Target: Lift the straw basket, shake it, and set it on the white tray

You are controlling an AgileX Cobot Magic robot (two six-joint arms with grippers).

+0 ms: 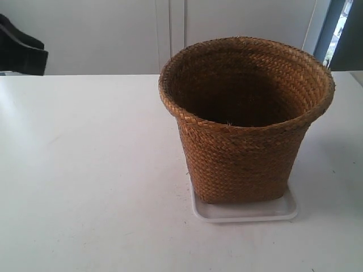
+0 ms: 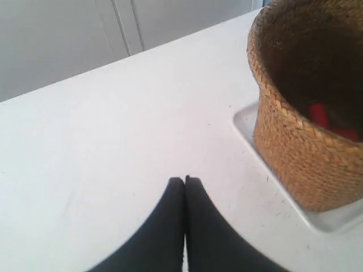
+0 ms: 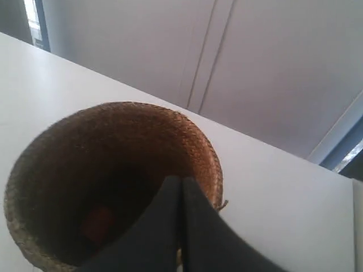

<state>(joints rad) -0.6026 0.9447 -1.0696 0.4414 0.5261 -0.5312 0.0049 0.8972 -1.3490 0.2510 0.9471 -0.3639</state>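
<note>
The straw basket point(image 1: 244, 153) stands upright on the white tray point(image 1: 244, 214), right of the table's middle. Part of an arm shows in the exterior view. In the left wrist view my left gripper point(image 2: 185, 180) is shut on nothing, its tips pressed together over bare table, apart from the straw basket point(image 2: 306, 141) and the white tray point(image 2: 247, 122). In the right wrist view my right gripper point(image 3: 181, 180) is shut and empty, hanging over the straw basket point(image 3: 68, 170) near the rim, with its tips in front of the dark inside. Something red point(image 2: 320, 116) lies in the basket's bottom.
The white table point(image 1: 85, 170) runs wide to the exterior view's left of the basket. A dark part of my arm hangs over the table's far left. Pale wall panels point(image 1: 170, 34) stand behind the table.
</note>
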